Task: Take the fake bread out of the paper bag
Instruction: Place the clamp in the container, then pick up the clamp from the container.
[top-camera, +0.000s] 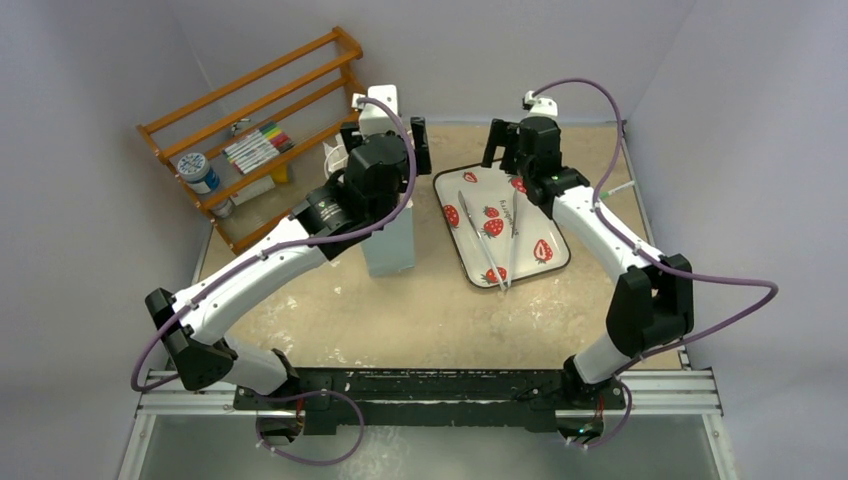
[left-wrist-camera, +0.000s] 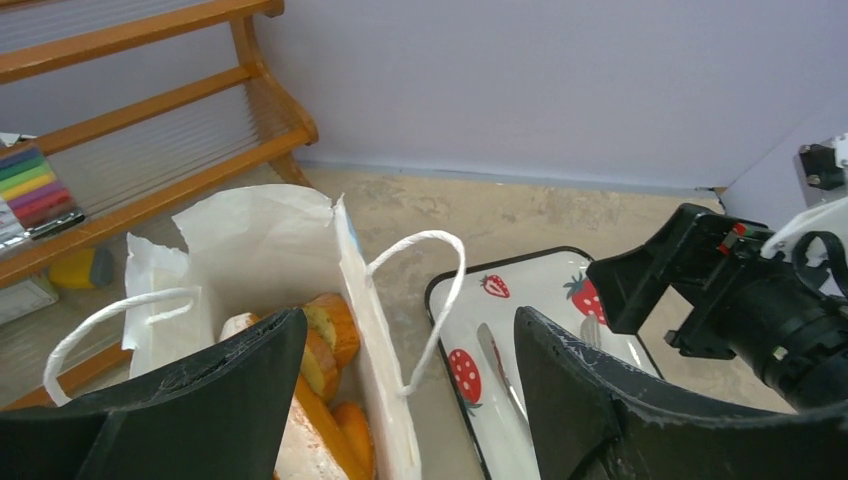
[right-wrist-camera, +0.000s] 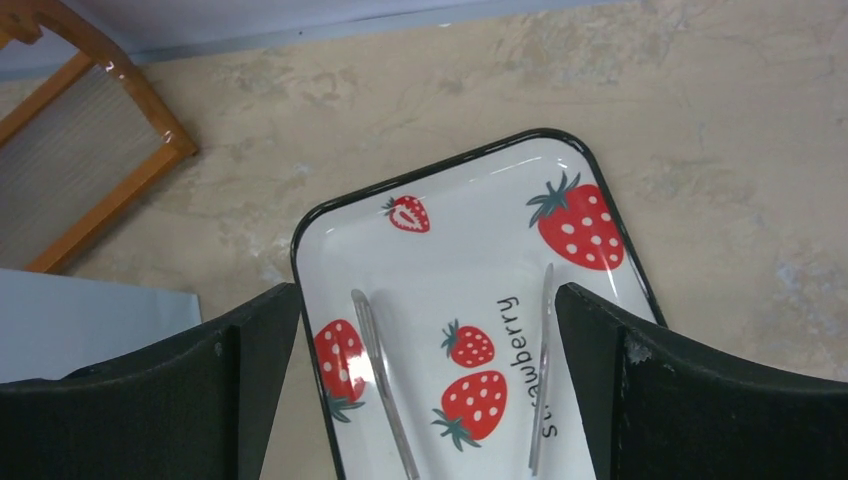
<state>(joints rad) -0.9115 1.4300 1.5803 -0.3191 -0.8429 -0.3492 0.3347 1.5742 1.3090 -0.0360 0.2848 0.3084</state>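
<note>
The pale-blue paper bag (top-camera: 390, 245) stands left of the tray, and my left arm covers its top. In the left wrist view the bag (left-wrist-camera: 250, 240) is open with its white inside showing. The fake bread (left-wrist-camera: 325, 345) lies inside it: orange and golden pieces and a pale slice. My left gripper (left-wrist-camera: 410, 400) is open and empty above the bag's right wall, with one finger (left-wrist-camera: 200, 400) over the opening and the other over the tray side. My right gripper (right-wrist-camera: 425, 390) is open and empty above the tray's far end; in the top view it (top-camera: 515, 150) hovers there.
The white strawberry-print tray (top-camera: 545, 262) lies right of the bag with the metal tongs (top-camera: 485, 250) on it; both show in the right wrist view, tray (right-wrist-camera: 470, 220) and tongs (right-wrist-camera: 380, 380). A wooden rack (top-camera: 250, 120) with markers and a blue-and-white jar stands at the back left.
</note>
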